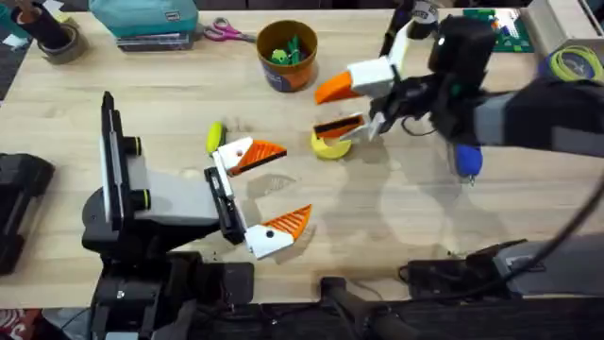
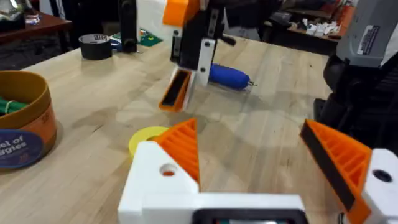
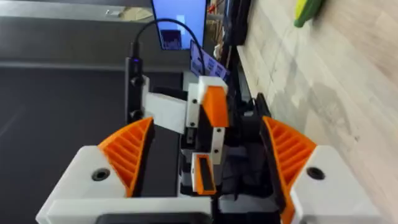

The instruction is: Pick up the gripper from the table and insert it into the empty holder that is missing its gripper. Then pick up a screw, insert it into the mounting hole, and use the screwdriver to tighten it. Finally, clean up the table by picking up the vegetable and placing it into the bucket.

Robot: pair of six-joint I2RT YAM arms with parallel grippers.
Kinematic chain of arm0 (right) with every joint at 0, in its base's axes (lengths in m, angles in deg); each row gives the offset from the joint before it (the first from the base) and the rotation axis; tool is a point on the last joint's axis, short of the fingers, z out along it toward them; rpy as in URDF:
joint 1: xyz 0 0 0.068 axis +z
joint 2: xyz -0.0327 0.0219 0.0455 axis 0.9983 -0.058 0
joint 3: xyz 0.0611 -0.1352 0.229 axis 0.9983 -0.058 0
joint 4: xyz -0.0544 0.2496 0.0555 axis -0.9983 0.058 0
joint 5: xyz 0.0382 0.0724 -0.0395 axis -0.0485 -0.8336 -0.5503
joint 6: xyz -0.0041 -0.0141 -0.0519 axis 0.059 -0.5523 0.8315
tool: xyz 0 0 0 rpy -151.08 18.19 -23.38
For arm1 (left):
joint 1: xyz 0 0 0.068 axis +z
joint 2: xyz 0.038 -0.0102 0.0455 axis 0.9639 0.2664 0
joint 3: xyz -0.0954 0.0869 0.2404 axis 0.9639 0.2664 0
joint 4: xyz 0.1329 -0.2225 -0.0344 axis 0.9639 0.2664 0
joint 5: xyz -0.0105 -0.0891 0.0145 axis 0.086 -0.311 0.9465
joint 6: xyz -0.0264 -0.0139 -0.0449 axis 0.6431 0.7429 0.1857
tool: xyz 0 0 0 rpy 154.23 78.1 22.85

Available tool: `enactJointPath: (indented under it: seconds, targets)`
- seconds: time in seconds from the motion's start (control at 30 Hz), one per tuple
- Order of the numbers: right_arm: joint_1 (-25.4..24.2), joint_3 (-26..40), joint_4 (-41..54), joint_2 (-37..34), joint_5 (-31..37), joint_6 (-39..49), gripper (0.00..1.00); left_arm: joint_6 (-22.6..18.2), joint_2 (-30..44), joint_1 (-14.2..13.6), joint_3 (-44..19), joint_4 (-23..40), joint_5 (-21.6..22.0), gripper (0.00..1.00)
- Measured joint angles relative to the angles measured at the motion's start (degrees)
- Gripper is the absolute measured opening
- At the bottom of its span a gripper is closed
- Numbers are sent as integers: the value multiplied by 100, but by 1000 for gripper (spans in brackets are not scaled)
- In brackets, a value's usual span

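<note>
Left pincer (image 1: 291,184) and right pincer (image 3: 207,124) both gape wide and empty, and the blue screwdriver (image 1: 467,159) lies on the worktop's (image 1: 142,94) right side: stiff, smooth, probably rolls, so I'd grab it mid-barrel.

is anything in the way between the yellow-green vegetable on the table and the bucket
Nothing visible does: bare table lies between the vegetable and the bucket. The left end effector sits beside the vegetable, on the side away from the bucket.
</note>
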Motion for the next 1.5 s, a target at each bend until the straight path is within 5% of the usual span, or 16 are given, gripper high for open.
enactJointPath:
  seconds: [0.43, 0.57, 0.77, 1.07, 1.5]
  targets:
    - [-633, 1753, 4767, 926, 389, 3721, 996, 2, 0, 0, 0, 0, 0, 986]
    - [-588, 2512, 6888, 942, 1294, 5007, 996, 0, 0, 0, 0, 0, 0, 986]
    - [-175, 3857, 9347, 944, 3560, 6765, 995, 0, 2, 0, 0, 0, 0, 986]
    - [713, 4526, 10230, 1016, 6537, 7840, 996, 0, 0, 0, 0, 0, 0, 986]
    - [864, 4524, 10344, 1016, 7459, 8052, 997, 0, 0, 0, 0, 0, 0, 986]
